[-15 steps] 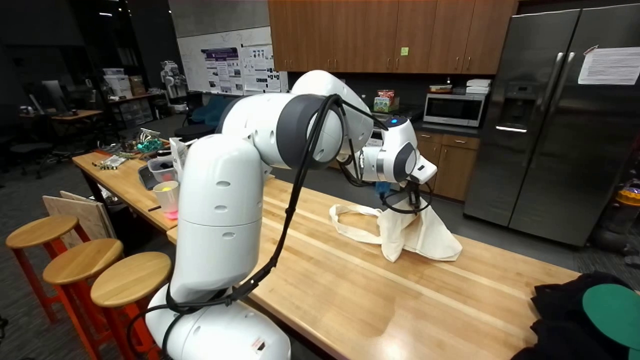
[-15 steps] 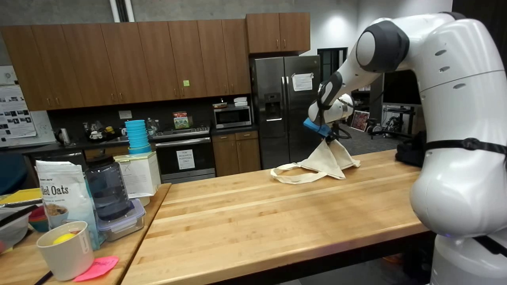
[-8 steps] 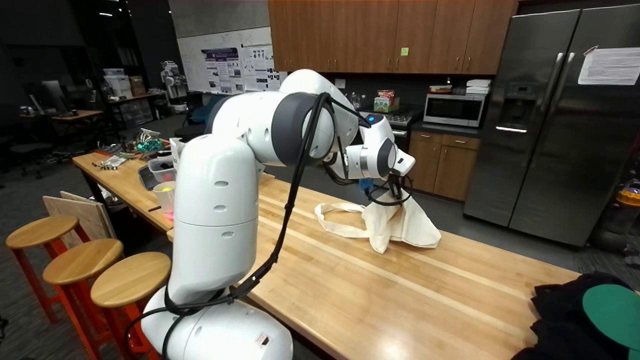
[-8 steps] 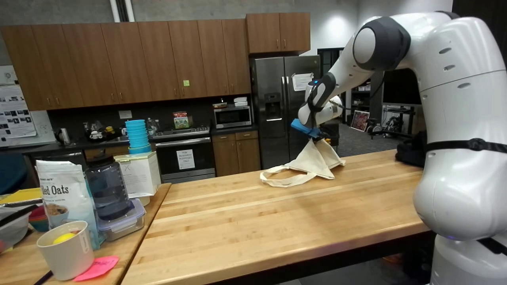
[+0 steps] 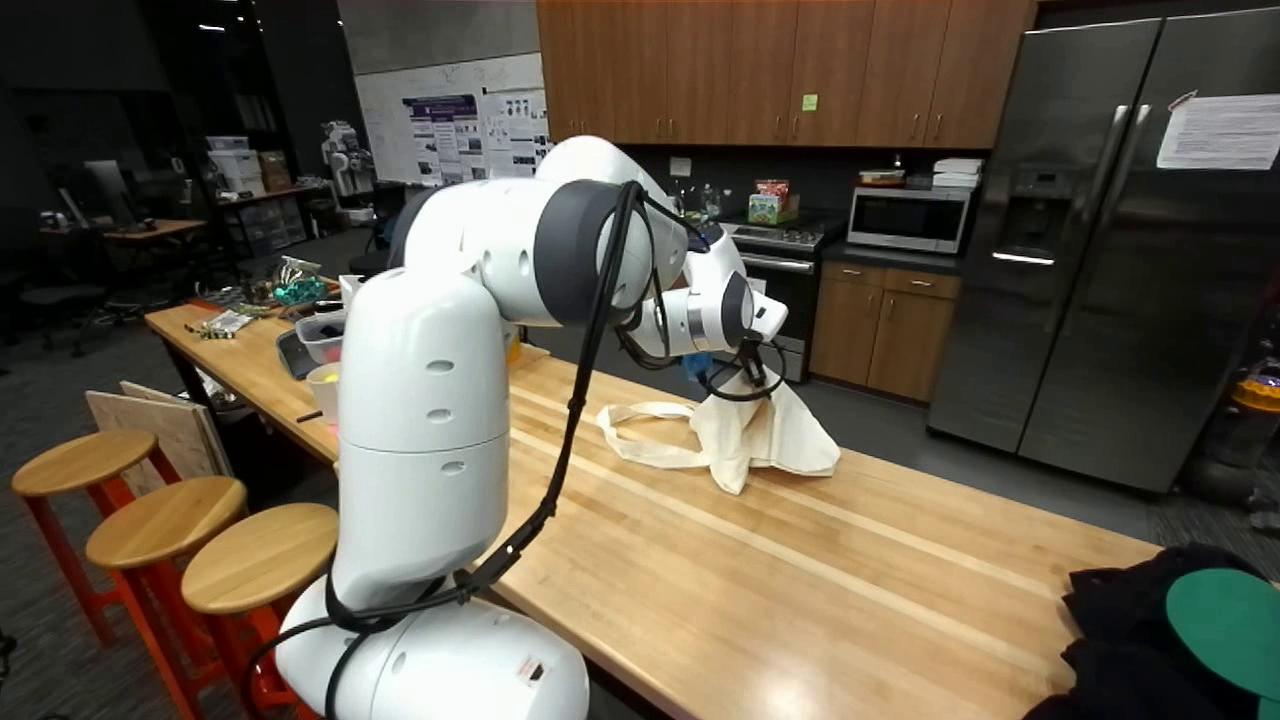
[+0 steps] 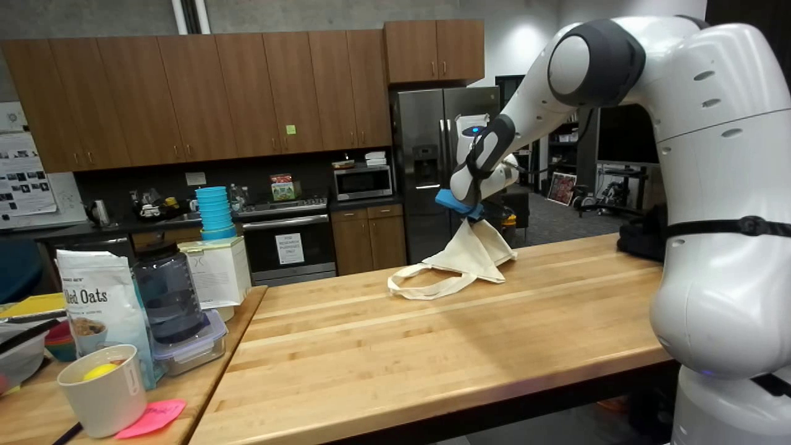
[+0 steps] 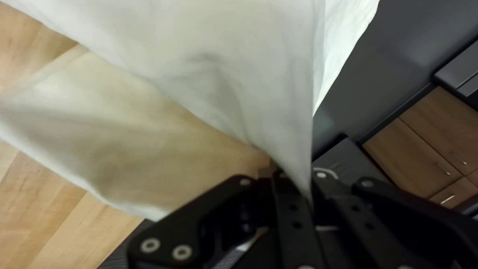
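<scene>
Cream bag (image 5: 740,430) pinched in hand (image 5: 755,374) near far edge of worktop (image 5: 850,600)

A white arm (image 5: 430,400) reaches over a long wooden worktop, its hand closed tight on the upper part of the bag. In both exterior views, the cloth climbs to a peak at the fingers (image 7: 295,216) and drops in folds, its lower hem touching the wood close to the far edge. A strap (image 6: 426,293) lies in a loose loop on the surface, on the side toward a second worktop (image 6: 191,384), which adjoins one end. In the wrist view, panels of cloth fan out from the hand, a folded edge of one caught between the fingers, whose tips are partly hidden. A blue piece (image 6: 456,203) shows near the hand.

At the opposite end of the long worktop, in an exterior view, sits a black bundle (image 5: 1120,650), a green disc (image 5: 1225,620) overlapping it. On the second worktop, a cup (image 6: 102,402) stands toward the front edge, a pink note (image 6: 154,419) at its base, with oats (image 6: 102,309) upright just behind. A jug (image 6: 167,303) and a lidded container (image 6: 196,352) are close by; toward the back edge, a blue stack (image 6: 215,213) rises above a white box (image 6: 216,272). Three stools (image 5: 170,520) stand near that worktop. Beyond the long worktop's far edge are a fridge (image 5: 1070,270), a stove (image 6: 318,244) and brown cabinets (image 5: 780,70), with a microwave (image 5: 908,218) between stove and fridge.
</scene>
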Controlling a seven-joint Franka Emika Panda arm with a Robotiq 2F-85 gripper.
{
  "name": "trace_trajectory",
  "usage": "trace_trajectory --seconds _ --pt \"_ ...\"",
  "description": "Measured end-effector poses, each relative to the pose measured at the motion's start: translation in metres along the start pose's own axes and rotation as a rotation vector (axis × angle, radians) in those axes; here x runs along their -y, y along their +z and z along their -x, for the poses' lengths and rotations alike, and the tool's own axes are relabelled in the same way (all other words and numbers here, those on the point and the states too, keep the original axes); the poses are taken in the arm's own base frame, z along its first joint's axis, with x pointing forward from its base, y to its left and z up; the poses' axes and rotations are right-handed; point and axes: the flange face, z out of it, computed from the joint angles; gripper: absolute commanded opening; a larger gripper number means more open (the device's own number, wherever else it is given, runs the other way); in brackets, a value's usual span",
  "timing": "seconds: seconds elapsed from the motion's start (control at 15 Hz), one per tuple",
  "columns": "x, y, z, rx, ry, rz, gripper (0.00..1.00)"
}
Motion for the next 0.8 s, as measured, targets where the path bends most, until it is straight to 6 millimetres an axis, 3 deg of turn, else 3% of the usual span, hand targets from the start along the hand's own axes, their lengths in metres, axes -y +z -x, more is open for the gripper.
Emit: trace_trajectory --seconds 0.8 --pt "0.023 -0.009 0.046 0.015 -0.120 -0.036 0.01"
